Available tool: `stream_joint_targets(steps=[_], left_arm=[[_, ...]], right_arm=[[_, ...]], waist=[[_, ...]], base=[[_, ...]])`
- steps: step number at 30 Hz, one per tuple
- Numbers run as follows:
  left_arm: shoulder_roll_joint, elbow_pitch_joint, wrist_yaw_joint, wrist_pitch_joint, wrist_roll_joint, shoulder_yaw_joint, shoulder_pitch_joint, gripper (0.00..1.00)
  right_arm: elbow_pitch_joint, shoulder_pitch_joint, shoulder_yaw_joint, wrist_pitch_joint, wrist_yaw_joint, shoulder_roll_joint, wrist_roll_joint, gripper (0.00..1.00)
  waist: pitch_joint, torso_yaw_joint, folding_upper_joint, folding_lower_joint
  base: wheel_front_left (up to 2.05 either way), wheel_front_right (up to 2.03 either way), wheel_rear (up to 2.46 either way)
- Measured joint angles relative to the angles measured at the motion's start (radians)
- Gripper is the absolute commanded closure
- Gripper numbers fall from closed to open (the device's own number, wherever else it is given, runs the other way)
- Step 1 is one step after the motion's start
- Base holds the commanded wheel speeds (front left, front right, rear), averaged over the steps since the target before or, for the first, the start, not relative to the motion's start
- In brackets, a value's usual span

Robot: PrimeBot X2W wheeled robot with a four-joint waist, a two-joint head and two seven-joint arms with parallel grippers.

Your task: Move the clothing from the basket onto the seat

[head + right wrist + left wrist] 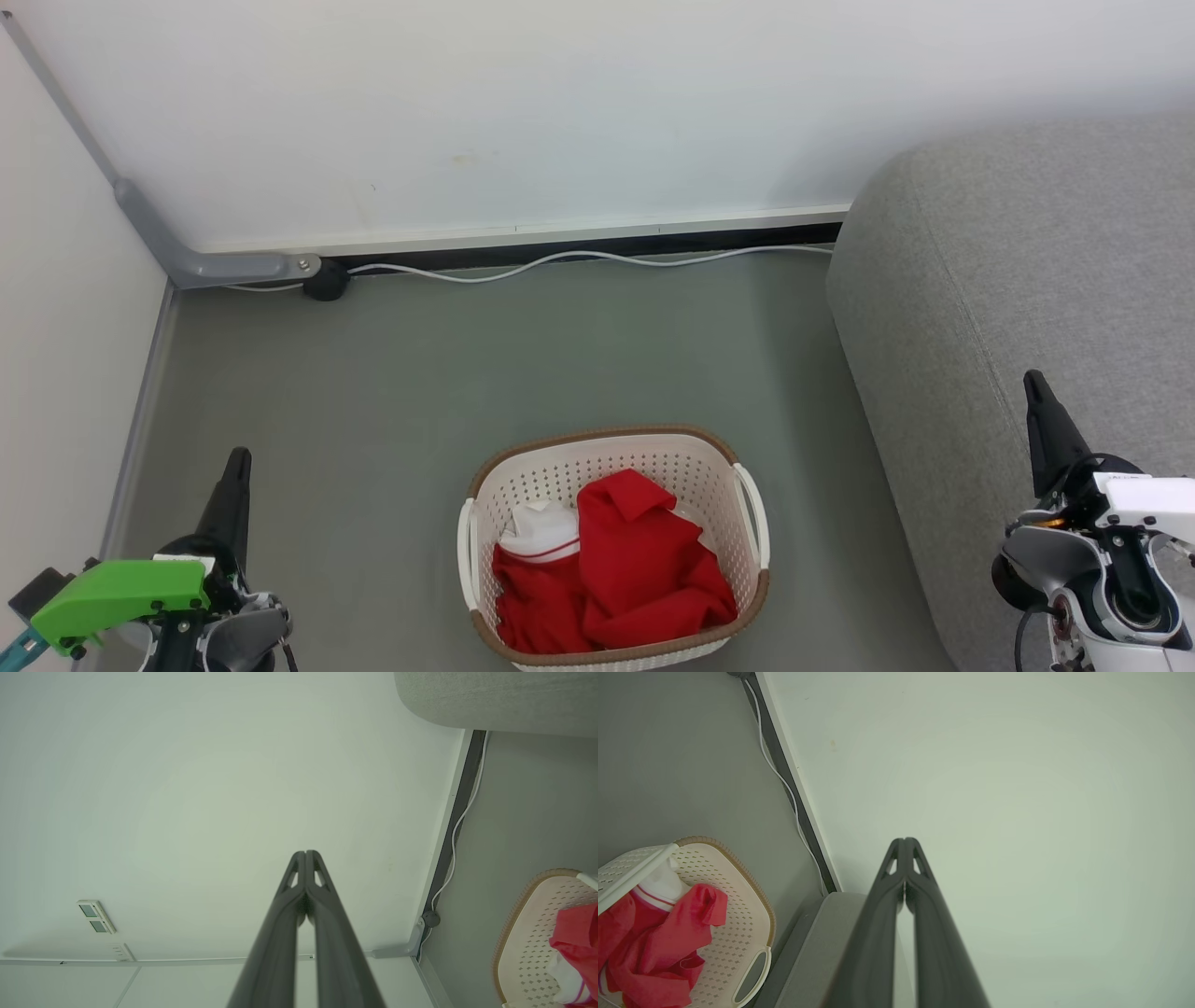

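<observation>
Red clothing (625,569) with a white collar lies bunched inside the cream basket (719,471), which stands on the floor at the bottom centre of the head view. The grey seat (1008,280) rises to the basket's right. My left gripper (239,455) is shut and empty at the lower left, well apart from the basket. My right gripper (1033,378) is shut and empty over the seat's left edge. The left wrist view has the shut left gripper (905,840), the basket (747,891) and the clothing (658,947). The right wrist view has the shut right gripper (305,853), the basket (523,924) and the clothing (577,933).
A white wall (523,112) runs along the back with a dark skirting and a loose white cable (579,259). A grey bracket (215,266) sits in the left corner beside a side wall. Grey-green floor (467,355) lies open around the basket.
</observation>
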Motion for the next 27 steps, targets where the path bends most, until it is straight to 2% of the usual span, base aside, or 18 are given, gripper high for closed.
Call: stream_joint_targets(steps=[2,3,14,27], left_arm=[[0.000,0.000,0.000,0.000,0.000,0.000,0.000,1.00],[0.000,0.000,0.000,0.000,0.000,0.000,0.000,0.00],[-0.013,0.018,0.001,-0.012,0.005,-0.010,0.027,0.00],[0.013,0.005,0.001,-0.064,0.175,-0.057,0.030,0.00]], right_arm=[[0.000,0.000,0.000,0.000,0.000,0.000,0.000,1.00],[0.000,0.000,0.000,0.000,0.000,0.000,0.000,0.00],[0.016,0.034,0.015,-0.010,-0.001,0.012,-0.020,0.00],[-0.007,0.033,0.093,-0.070,-0.010,-0.063,-0.208,0.00]], waist=[[0.000,0.000,0.0000,0.0000],[0.000,0.000,0.0001,0.0000],[0.000,0.001,0.0000,0.0000],[0.000,0.002,0.0001,0.0001]], base=[[0.00,0.00,0.00],[0.00,0.00,0.00],[0.00,0.00,0.00],[0.00,0.00,0.00]])
